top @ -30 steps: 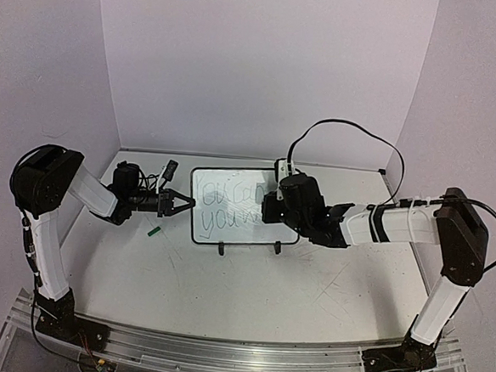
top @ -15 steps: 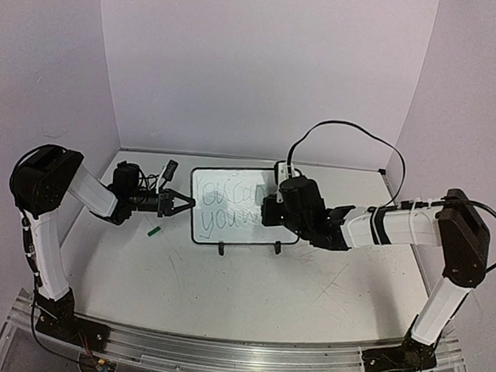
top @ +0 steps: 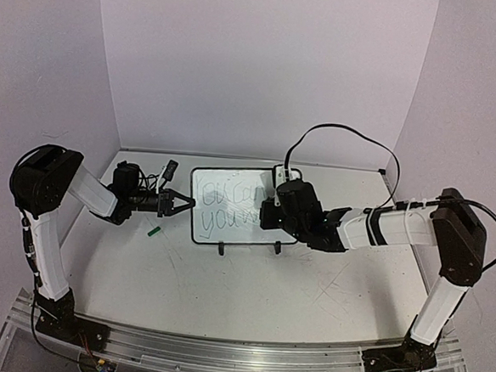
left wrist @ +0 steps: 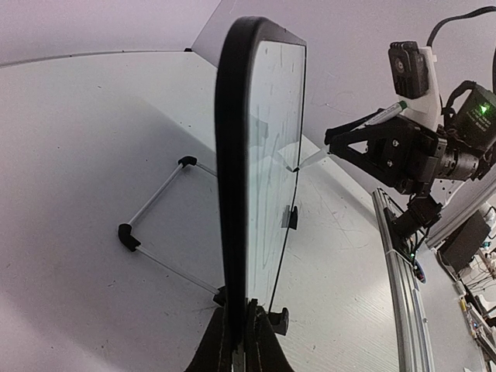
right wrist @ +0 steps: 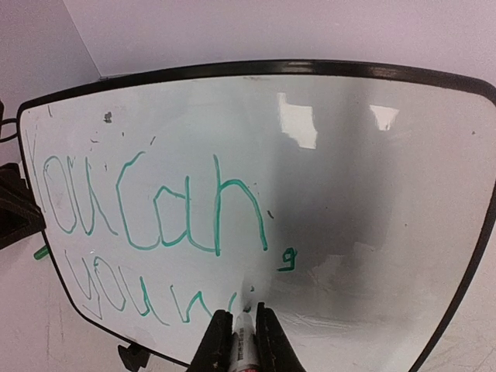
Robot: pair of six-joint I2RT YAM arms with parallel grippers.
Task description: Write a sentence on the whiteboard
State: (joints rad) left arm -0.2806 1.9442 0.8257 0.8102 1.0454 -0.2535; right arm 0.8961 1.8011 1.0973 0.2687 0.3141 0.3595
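Whiteboard (right wrist: 372,194), glossy and black-framed, green sentence (right wrist: 155,209) reads "You can," over "you w"
Right claw (right wrist: 242,318) pinches a marker (right wrist: 243,350), tip touching the board just ahead; left claw (left wrist: 240,333) clamps the frame.

The whiteboard (top: 219,235) — small, white, black-framed with rounded corners — stood near upright on two black feet (top: 220,250) at the middle back of the table (top: 249,292), bearing the sentence (right wrist: 159,232) in green handwriting, "You Can," above an unfinished "You w".
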